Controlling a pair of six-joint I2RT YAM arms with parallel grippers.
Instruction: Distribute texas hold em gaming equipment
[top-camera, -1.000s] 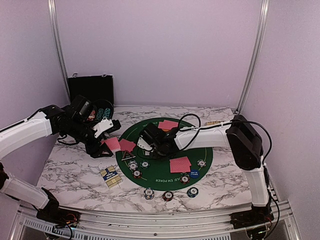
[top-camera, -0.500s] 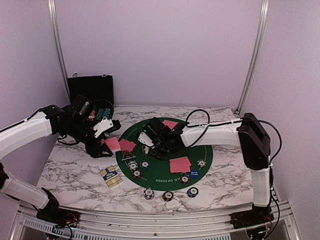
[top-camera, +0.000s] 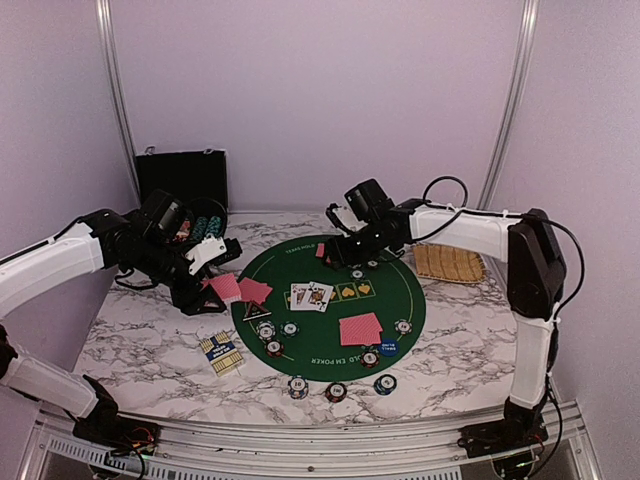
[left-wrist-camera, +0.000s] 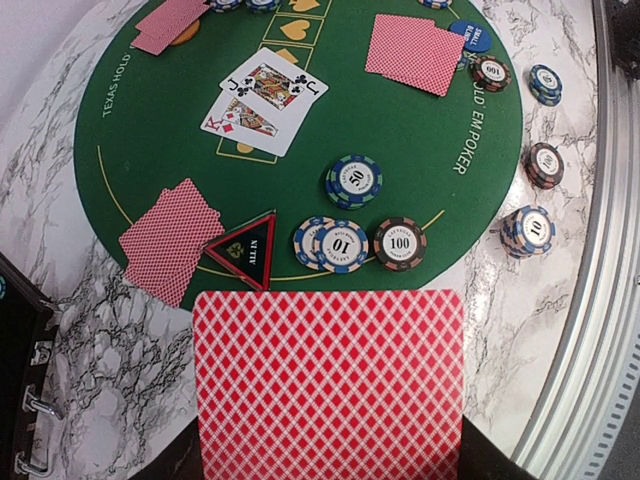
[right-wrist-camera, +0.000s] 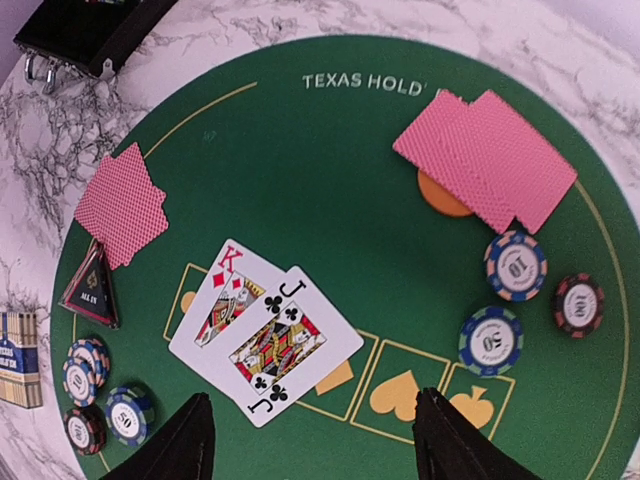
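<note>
My left gripper (top-camera: 212, 280) is shut on a deck of red-backed playing cards (left-wrist-camera: 330, 385) and holds it above the left edge of the round green mat (top-camera: 395, 295); the deck hides its fingers in the left wrist view. My right gripper (right-wrist-camera: 315, 440) is open and empty, above the mat's far side (top-camera: 342, 248). A face-up king and jack (right-wrist-camera: 265, 340) lie overlapped at mid mat. Face-down pairs lie at the left (top-camera: 255, 291), near side (top-camera: 360, 328) and far side (right-wrist-camera: 485, 170), the last on an orange button (right-wrist-camera: 438, 197). A black triangular button (left-wrist-camera: 245, 250), a blue button (top-camera: 388, 347) and several chips (left-wrist-camera: 340, 243) sit on the mat.
The open black case (top-camera: 182, 180) with chip rows stands at the back left. A tan woven tray (top-camera: 448, 262) lies at the right of the mat. A blue and yellow card box (top-camera: 219, 349) lies on the marble at the near left. Three chip stacks (top-camera: 336, 391) stand near the front edge.
My right gripper has lifted away from the left middle of the mat to its far side, leaving the king and jack face up there. The left arm has not moved.
</note>
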